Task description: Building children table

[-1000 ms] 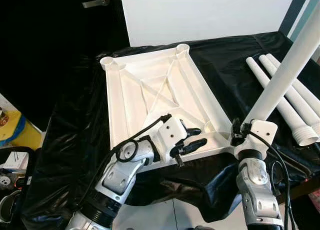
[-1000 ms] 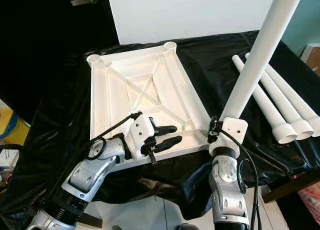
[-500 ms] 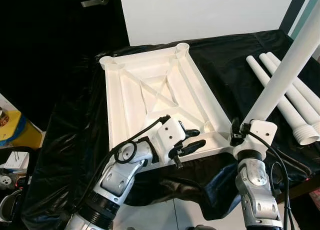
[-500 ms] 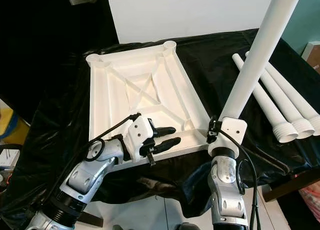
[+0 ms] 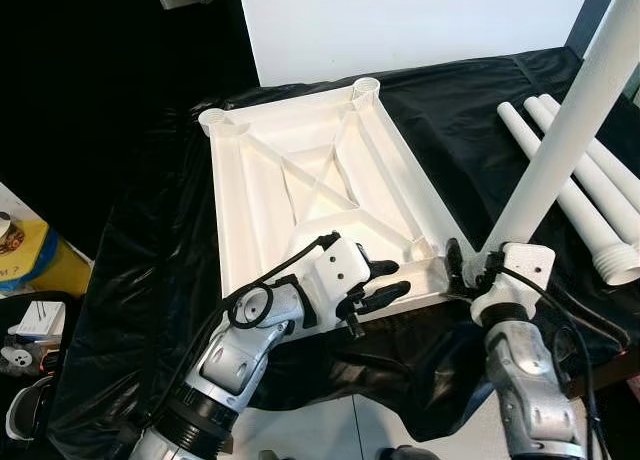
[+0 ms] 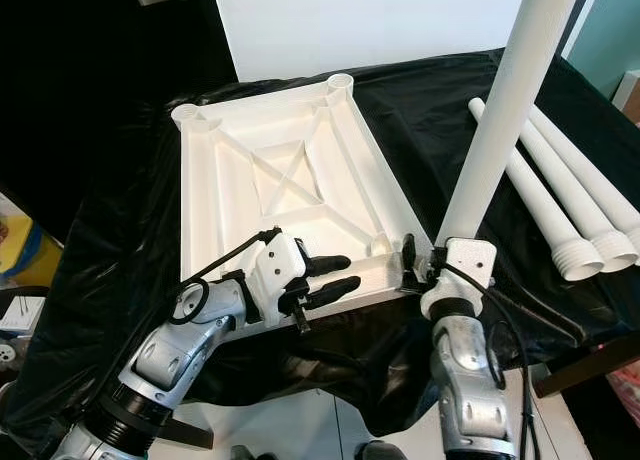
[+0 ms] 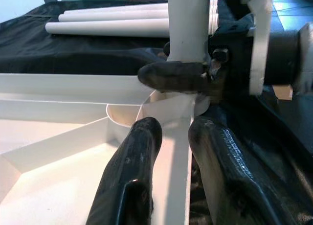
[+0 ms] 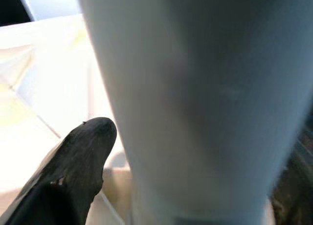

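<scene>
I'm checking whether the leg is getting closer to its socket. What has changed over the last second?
The right gripper, now open around the white table leg, has turned slightly, with the leg's lower end still at the near right corner socket of the upturned tabletop. The leg also stands a little steeper. The left gripper stays on the tabletop's near rim; three spare legs lie unmoved.

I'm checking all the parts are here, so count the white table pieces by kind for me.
Tabletop: 1
Leg at the right gripper: 1
Legs lying on the black cloth: 3
Total: 5
</scene>
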`<state>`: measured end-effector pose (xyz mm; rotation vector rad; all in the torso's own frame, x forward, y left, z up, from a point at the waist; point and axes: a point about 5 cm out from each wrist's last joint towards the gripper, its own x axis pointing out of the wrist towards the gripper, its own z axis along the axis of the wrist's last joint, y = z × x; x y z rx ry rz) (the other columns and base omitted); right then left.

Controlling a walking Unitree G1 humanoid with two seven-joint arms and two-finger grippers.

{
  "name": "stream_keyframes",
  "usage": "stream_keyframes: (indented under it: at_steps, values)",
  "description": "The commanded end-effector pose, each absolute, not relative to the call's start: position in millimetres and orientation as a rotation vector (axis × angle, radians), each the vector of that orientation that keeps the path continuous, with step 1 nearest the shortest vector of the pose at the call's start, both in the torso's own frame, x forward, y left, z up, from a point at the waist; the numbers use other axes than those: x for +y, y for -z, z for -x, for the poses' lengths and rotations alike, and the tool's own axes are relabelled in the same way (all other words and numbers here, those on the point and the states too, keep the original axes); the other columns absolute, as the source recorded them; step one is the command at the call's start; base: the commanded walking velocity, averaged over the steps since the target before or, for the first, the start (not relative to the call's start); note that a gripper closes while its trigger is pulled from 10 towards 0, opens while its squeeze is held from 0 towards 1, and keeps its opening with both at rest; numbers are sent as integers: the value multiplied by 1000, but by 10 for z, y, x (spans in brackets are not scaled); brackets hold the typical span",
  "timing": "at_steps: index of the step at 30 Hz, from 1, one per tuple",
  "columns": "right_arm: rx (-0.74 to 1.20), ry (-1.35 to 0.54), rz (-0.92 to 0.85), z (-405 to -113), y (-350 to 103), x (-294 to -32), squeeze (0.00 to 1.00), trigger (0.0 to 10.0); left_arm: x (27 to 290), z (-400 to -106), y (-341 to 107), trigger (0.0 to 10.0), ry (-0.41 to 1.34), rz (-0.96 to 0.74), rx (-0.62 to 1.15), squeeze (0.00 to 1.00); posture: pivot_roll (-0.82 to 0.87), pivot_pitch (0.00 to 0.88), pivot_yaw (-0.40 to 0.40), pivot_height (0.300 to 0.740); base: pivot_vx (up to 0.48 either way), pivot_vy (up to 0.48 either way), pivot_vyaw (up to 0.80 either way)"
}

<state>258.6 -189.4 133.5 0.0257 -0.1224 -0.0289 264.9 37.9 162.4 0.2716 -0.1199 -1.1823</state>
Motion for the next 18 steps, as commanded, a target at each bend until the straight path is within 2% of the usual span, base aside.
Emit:
stream_keyframes:
  at_steps: [1, 2, 3, 11, 15, 16, 17, 18]
  values:
    - [-128, -42, -35, -2567, -1348, -1888, 949, 10000, 372, -2620, -1620, 10000, 1201, -278, -113, 0, -186, 119, 79, 740, 0, 0, 0]
    - [-128, -42, -35, -2567, -1348, -1888, 949, 10000, 372, -2620, -1620, 10000, 1201, -278, -113, 0, -186, 119, 79, 740, 0, 0, 0]
    - [-128, -77, -28, -2572, -1361, -1911, 0, 10000, 365, -2617, -1621, 10000, 1207, -277, -113, 0, -186, 119, 79, 740, 0, 0, 0]
    - [-131, -217, 44, -2673, -1440, -2051, 0, 10000, 352, -2623, -1621, 10000, 1214, -278, -114, 0, -193, 116, 82, 740, 0, 0, 0]
    - [-117, -324, 120, -2820, -1450, -2064, 0, 10000, 355, -2625, -1630, 10000, 1209, -277, -115, 0, -183, 125, 85, 740, 0, 0, 0]
    - [-112, -338, 122, -2832, -1441, -2061, 0, 7843, 356, -2620, -1631, 10000, 1210, -278, -115, 0, -178, 124, 81, 740, 0, 0, 0]
    - [-112, -338, 122, -2832, -1441, -2061, 0, 7843, 356, -2620, -1631, 10000, 1210, -278, -115, 0, -178, 124, 81, 740, 0, 0, 0]
    - [-101, -350, 121, -2828, -1412, -2068, 0, 0, 370, -2616, -1629, 10000, 1202, -278, -114, 0, -173, 121, 76, 740, 0, 0, 0]
